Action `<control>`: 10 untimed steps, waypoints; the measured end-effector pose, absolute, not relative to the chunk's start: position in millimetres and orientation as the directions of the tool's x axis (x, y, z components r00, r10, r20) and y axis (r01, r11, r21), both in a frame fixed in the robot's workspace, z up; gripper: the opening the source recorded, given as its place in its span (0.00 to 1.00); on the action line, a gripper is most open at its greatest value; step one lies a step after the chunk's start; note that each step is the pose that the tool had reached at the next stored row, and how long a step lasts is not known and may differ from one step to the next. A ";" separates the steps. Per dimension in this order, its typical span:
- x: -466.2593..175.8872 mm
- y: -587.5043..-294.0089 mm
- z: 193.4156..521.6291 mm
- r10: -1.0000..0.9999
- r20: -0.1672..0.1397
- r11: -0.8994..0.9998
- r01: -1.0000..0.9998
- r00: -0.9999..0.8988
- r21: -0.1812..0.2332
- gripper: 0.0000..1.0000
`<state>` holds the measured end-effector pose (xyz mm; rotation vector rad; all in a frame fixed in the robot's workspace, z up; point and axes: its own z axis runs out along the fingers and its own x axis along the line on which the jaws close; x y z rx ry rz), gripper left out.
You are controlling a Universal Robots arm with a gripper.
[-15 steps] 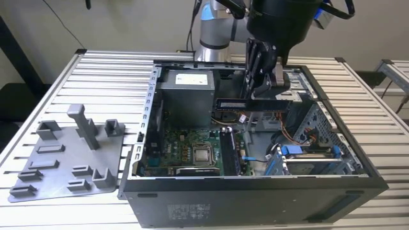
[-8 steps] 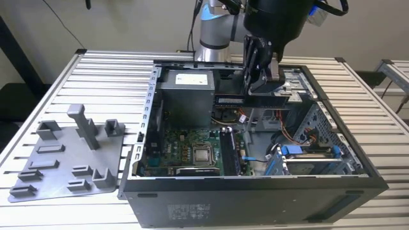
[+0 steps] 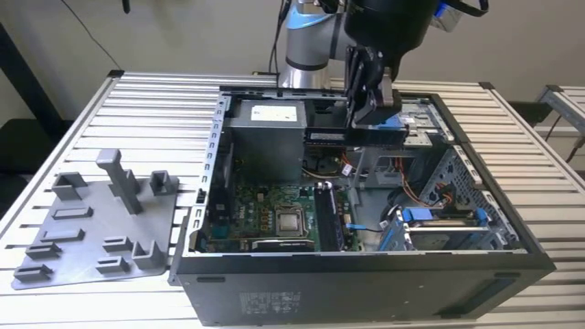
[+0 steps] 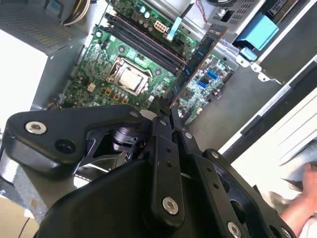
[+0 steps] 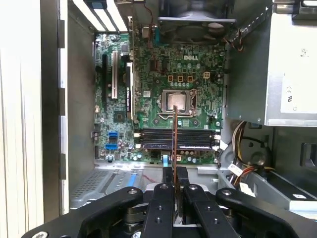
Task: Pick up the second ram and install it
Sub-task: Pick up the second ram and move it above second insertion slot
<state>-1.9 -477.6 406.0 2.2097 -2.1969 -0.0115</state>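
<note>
Risk: bent slot or cracked stick if pressed down out of line with the memory slots [image 5: 148,133] (notch direction not readable).
Pincer: gripper [image 5: 175,171] clamped on the second ram [image 5: 175,130].
Ram position: pinched between the fingertips, edge-on, hanging above the motherboard [image 5: 148,74], apart from the slots.

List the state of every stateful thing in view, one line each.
Long flat dark memory stick: gripped, in the air, not seated.
Black gripper: shut on the stick.
Black metal computer case: side open.
Silver square processor: bare, uncovered.
Grey plastic fixture plate: lying flat, outside the case.
</note>
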 end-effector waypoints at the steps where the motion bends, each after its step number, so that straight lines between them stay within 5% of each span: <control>1: -1.9 -475.2 406.0 -1.000 0.013 -0.006 -1.000 0.006 0.023 0.14; 10: -1.9 -452.0 405.7 -1.000 0.013 -0.006 -1.000 0.006 0.023 0.14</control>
